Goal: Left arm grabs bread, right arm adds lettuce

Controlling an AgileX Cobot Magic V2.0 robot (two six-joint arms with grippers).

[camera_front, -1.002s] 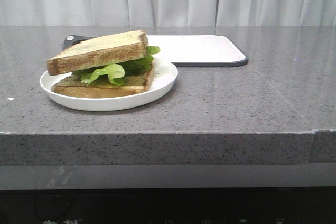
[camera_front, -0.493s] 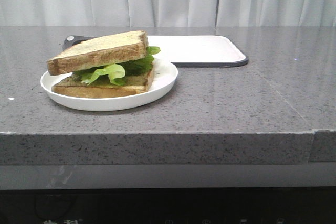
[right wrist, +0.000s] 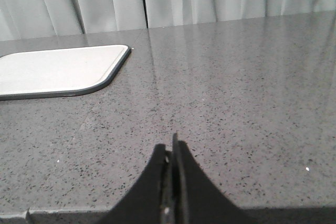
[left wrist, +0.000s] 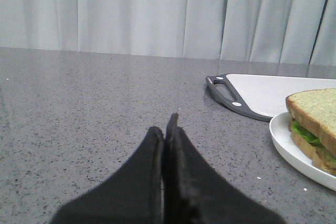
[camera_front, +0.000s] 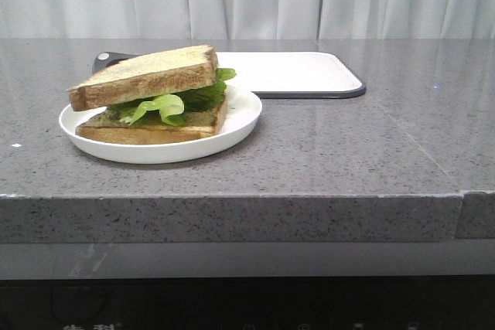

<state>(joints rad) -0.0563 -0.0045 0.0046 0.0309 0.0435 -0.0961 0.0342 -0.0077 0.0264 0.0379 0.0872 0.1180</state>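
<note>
A: Where is the bread (camera_front: 147, 75) sitting right now?

B: It is lying as the top slice of a sandwich on the white plate (camera_front: 240, 121), tilted, its right edge propped higher by the lettuce (camera_front: 166, 104) bunched under it. The lettuce is spilling out toward the front, between that slice and the lower slice (camera_front: 155, 127), which is lying flat on the plate.

A: So is either arm holding anything?

B: No. The left gripper (left wrist: 167, 129) is resting low over bare counter (camera_front: 348, 152), fingers pressed together on nothing, with the plate well off to one side in its wrist view. The right gripper (right wrist: 172, 148) is doing the same near the counter's front edge, fingers apparently closed, though its tips are dark and the view is poor, so a hairline gap cannot be ruled out.

A: Why are they parked out there?

B: Judging by the stacked sandwich, both parts of the task look finished, so the arms are probably sitting clear of the plate to avoid nudging the tilted slice. Neither is showing in the front view.

A: And the board?

B: The cutting board (camera_front: 294, 71) is lying behind the plate, nothing on it; the plate's rim seems to overlap or sit just beside its near edge.
</note>
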